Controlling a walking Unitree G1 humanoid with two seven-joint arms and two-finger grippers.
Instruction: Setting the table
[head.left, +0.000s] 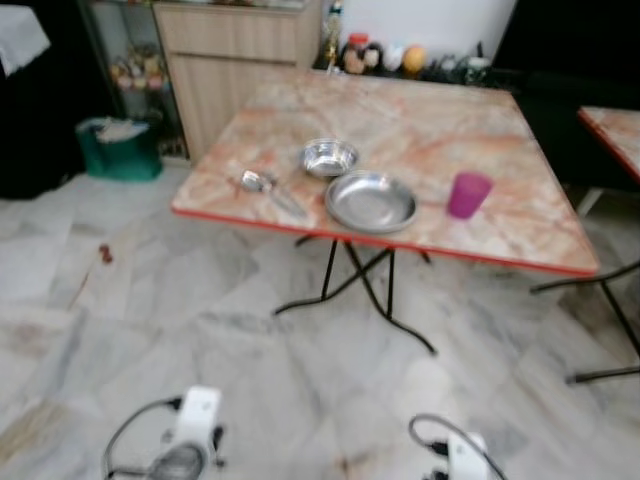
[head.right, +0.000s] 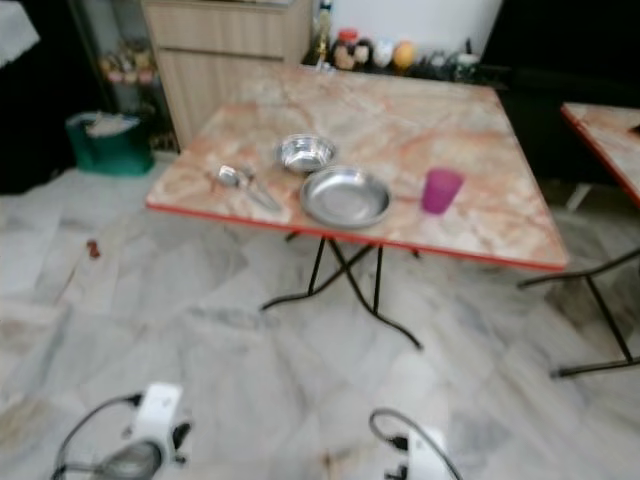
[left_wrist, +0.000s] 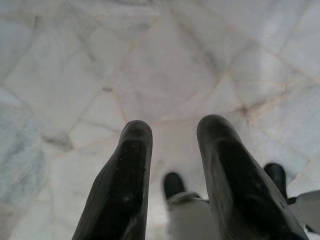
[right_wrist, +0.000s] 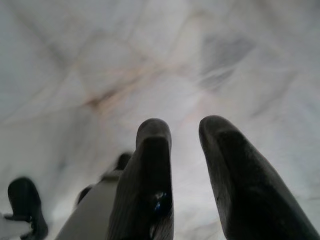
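Table: holding plate, bowl, spoon, purple cup near its front edge.
Handling: plate looking stiff, slippery; gripping its rim seems best.
Left gripper: hanging parted, empty.
Right gripper: hanging parted, empty.

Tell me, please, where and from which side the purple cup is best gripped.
Grip the purple cup across its side wall, probably near the middle, coming from the table's near edge. It stands upright and apart from the plate, so both sides look free for the fingers.
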